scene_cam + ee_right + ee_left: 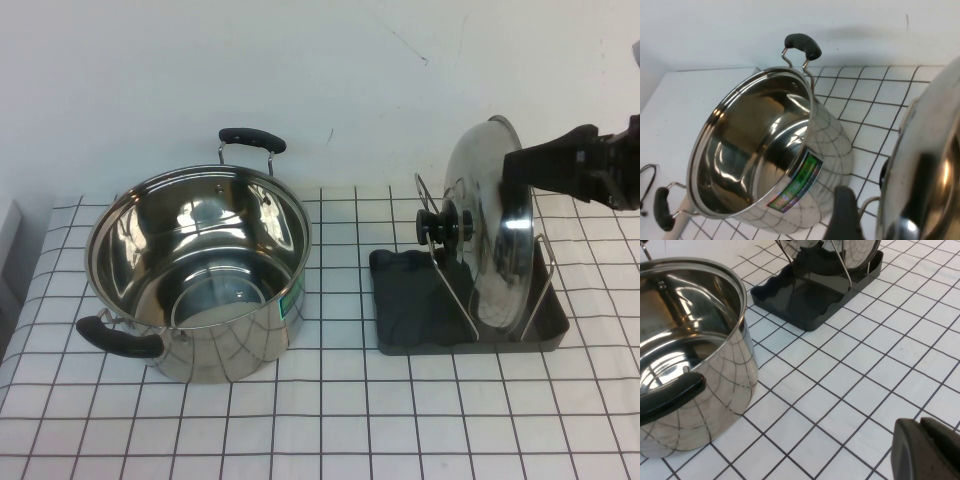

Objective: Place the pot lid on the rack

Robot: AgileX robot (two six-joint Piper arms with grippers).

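Observation:
The pot lid [490, 235] stands on edge between the wire loops of the rack [400, 315], its black knob [440, 225] facing the pot. My right gripper [512, 168] reaches in from the right at the lid's upper rim. In the right wrist view the gripper [882, 215] straddles the lid [932, 145], and one finger [845, 215] stands apart from it with tiles showing between. My left gripper [927, 450] is shut and empty, well above the tiled cloth in front of the rack [805, 295]. It is out of the high view.
A deep steel pot [200, 270] with two black handles stands left of the rack, open and empty. It also shows in the left wrist view [685, 340] and the right wrist view [765, 150]. The checked cloth [330, 420] covers the table. A white wall is behind.

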